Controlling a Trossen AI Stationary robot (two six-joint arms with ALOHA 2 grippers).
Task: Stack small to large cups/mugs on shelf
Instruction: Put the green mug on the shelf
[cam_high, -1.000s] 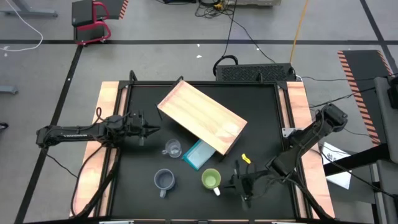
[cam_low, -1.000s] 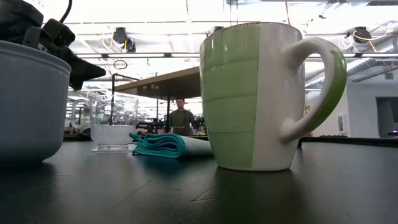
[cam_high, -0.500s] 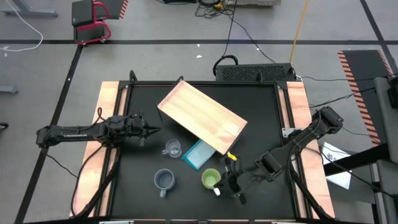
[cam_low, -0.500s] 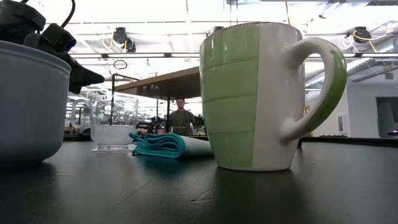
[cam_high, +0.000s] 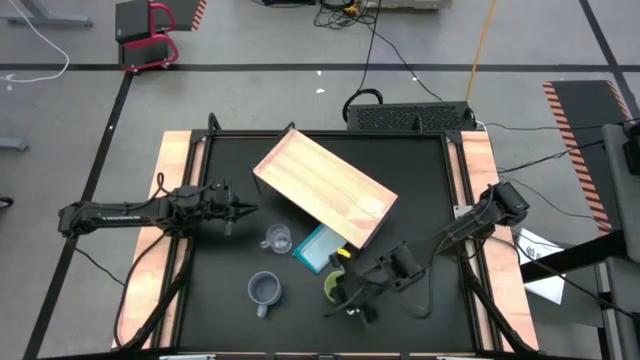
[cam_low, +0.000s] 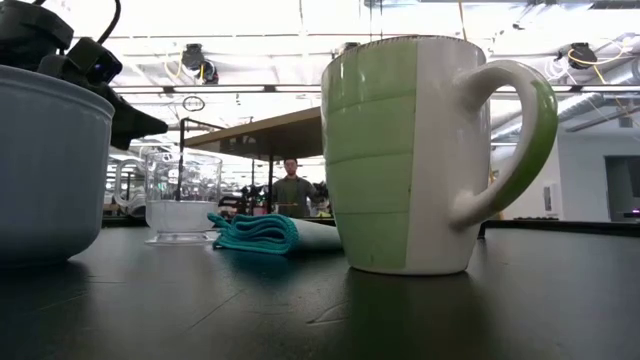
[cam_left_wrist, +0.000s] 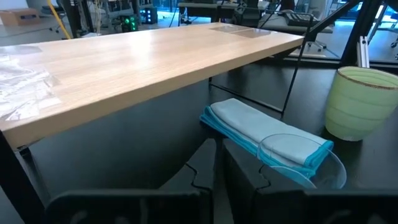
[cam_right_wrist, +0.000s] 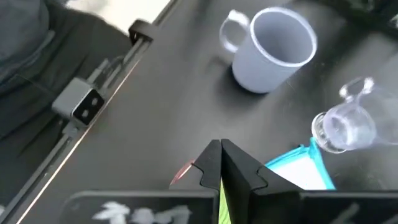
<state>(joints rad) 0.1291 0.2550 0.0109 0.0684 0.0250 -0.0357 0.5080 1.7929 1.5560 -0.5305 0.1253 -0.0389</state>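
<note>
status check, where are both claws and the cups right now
Right claw shut, over green mug. Left claw idle near table's left side. Grey mug, glass cup on table; shelf bare. Blue cloth beside them.

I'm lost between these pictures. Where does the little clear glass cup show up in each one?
High view: clear glass cup mid-table, just in front of the wooden shelf.
Low view: left of centre, behind the folded blue cloth.
Left wrist view: bottom right, cloth behind it.
Right wrist view: right edge.
Shared landmark: the blue cloth beside it.
</note>
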